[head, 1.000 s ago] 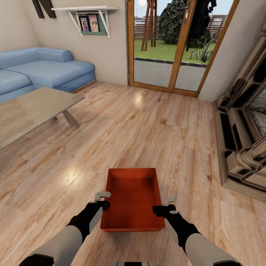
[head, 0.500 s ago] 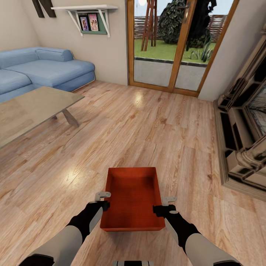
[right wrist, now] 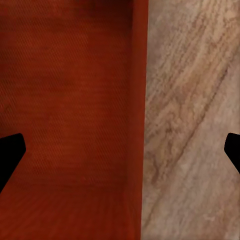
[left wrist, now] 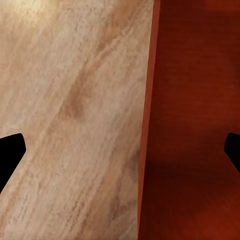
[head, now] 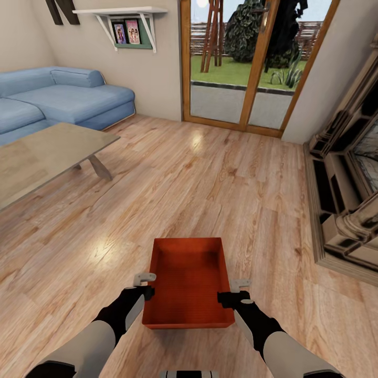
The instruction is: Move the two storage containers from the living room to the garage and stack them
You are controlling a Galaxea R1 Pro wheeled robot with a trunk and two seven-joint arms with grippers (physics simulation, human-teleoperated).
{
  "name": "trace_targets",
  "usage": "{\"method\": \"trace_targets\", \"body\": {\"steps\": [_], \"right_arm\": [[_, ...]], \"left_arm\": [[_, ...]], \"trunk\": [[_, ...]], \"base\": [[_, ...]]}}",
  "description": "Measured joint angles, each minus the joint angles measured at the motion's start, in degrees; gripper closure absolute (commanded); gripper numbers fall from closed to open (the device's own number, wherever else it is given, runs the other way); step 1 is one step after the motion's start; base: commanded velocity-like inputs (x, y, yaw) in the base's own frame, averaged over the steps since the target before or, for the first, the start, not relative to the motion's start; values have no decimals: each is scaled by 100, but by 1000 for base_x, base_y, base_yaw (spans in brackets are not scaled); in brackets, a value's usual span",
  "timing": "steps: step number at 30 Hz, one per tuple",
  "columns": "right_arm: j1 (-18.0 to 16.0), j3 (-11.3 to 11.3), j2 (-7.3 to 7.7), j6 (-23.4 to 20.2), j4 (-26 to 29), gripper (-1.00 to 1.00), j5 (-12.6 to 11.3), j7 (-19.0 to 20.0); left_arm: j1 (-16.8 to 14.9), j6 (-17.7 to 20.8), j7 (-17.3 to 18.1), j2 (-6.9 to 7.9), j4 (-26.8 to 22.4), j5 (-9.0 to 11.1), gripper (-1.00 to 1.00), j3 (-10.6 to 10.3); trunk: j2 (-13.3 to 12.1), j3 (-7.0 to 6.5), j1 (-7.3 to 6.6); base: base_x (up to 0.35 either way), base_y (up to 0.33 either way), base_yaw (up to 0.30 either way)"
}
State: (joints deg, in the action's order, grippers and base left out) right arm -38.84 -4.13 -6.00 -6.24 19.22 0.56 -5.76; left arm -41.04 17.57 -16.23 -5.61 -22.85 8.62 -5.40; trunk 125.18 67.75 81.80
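Bin (head: 189,281) sits on the wood floor (head: 220,178) in the living room, not yet lifted. Left gripper (head: 145,285) and right gripper (head: 234,292) each straddle a side wall, fingers spread, one inside the bin and one outside. Garage leg and stacking remain. Beyond the bin: table (head: 47,155), sofa (head: 63,100), glass doors (head: 247,63); fireplace (head: 346,184) to its right.

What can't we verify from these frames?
- Whether the storage container rests on the wood floor or is lifted: head view looks down, its underside is hidden.
- Left gripper and right gripper: fingers straddle the bin's side walls, tips cut off by the wrist views' edges.
- Shelf photos: too small.
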Motion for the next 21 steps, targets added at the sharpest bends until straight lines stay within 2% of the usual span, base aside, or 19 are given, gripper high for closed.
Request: {"method": "trace_targets", "body": {"steps": [2, 13, 21], "right_arm": [[0, 0, 0, 0, 0, -100, 0, 0], [0, 0, 0, 24, 0, -100, 7, 0], [0, 0, 0, 26, 0, -100, 7, 2]], "left_arm": [[0, 0, 0, 1, -3, 0, -100, 0], [0, 0, 0, 2, -5, 1, -100, 6], [0, 0, 1, 11, -7, 0, -100, 9]], "trunk": [[0, 0, 0], [440, 197, 241], [441, 197, 242]], "base": [[0, 0, 0], [0, 0, 0], [0, 0, 0]]}}
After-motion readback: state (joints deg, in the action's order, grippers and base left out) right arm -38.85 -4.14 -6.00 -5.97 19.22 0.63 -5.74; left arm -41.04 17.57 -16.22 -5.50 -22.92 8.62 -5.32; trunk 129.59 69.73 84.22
